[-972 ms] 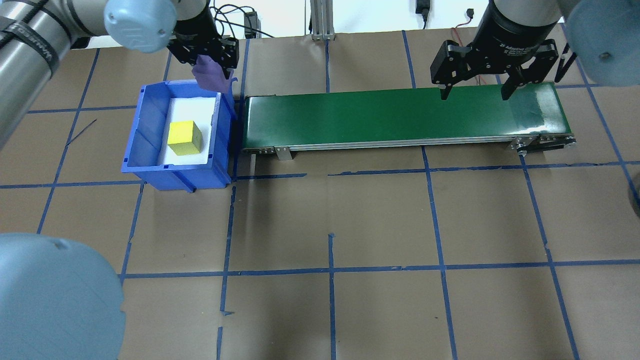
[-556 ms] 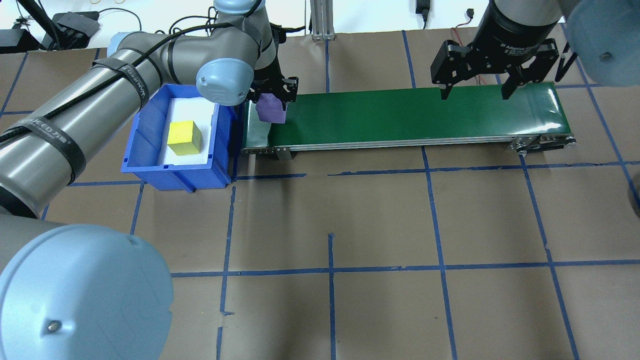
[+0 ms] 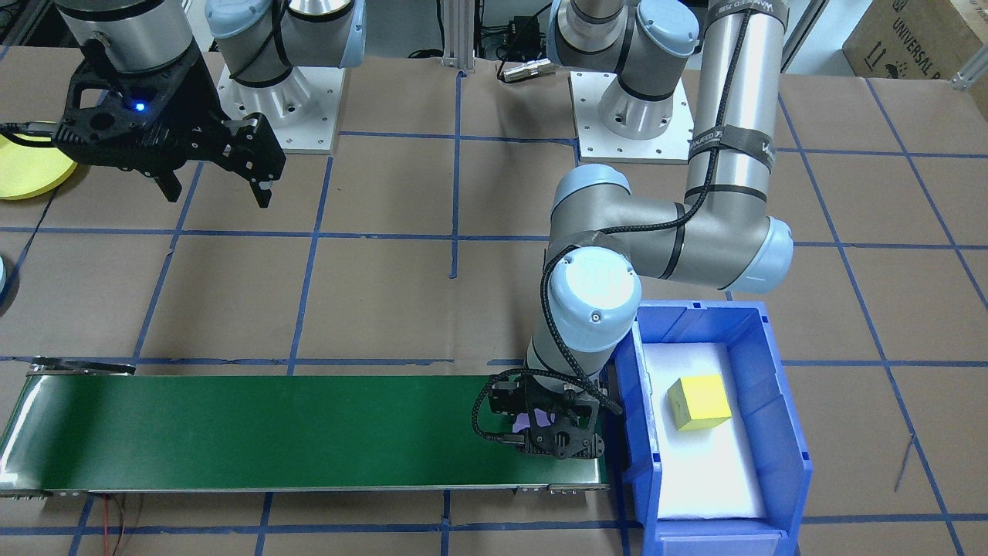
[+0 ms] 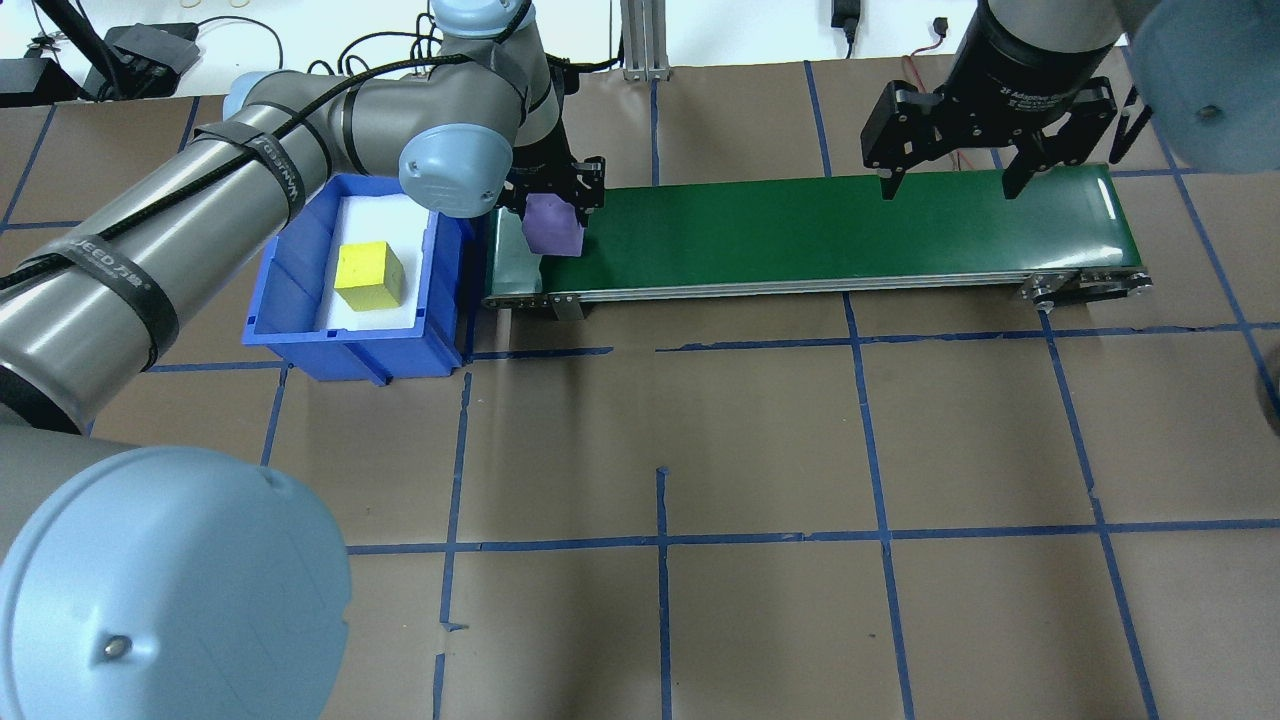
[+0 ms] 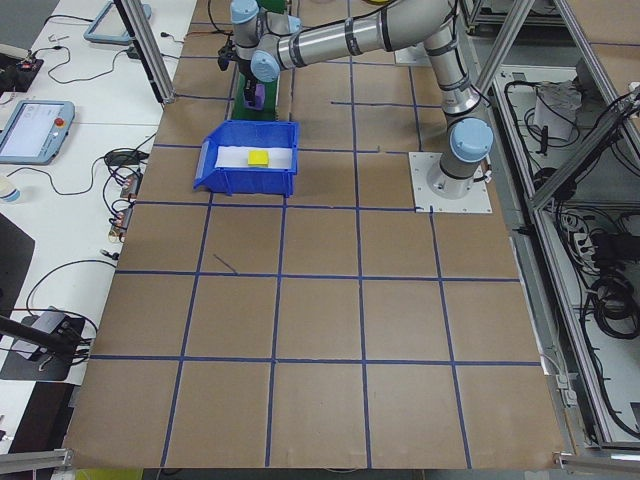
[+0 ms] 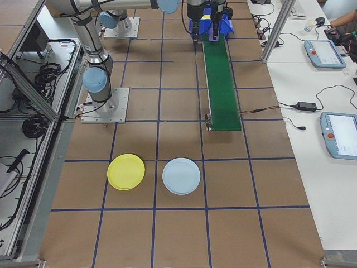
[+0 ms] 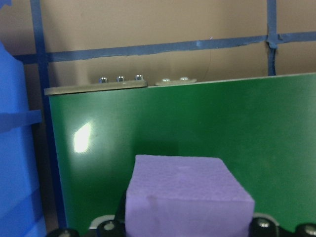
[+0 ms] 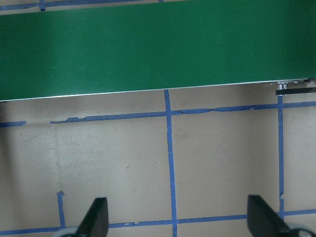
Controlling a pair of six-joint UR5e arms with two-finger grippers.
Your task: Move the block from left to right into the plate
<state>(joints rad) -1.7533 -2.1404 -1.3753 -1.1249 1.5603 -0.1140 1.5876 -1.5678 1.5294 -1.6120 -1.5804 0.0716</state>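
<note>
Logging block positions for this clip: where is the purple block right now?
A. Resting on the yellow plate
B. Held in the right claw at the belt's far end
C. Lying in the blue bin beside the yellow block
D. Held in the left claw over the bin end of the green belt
D: the purple block sits in the left claw over the belt end nearest the bin; the right claw is open and holds nothing.

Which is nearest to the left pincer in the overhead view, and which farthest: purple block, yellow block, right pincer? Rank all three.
From the left pincer:
1. Purple block, held in it over the belt's left end.
2. Yellow block, in the blue bin beside it.
3. Right pincer, over the belt's far right end.
</note>
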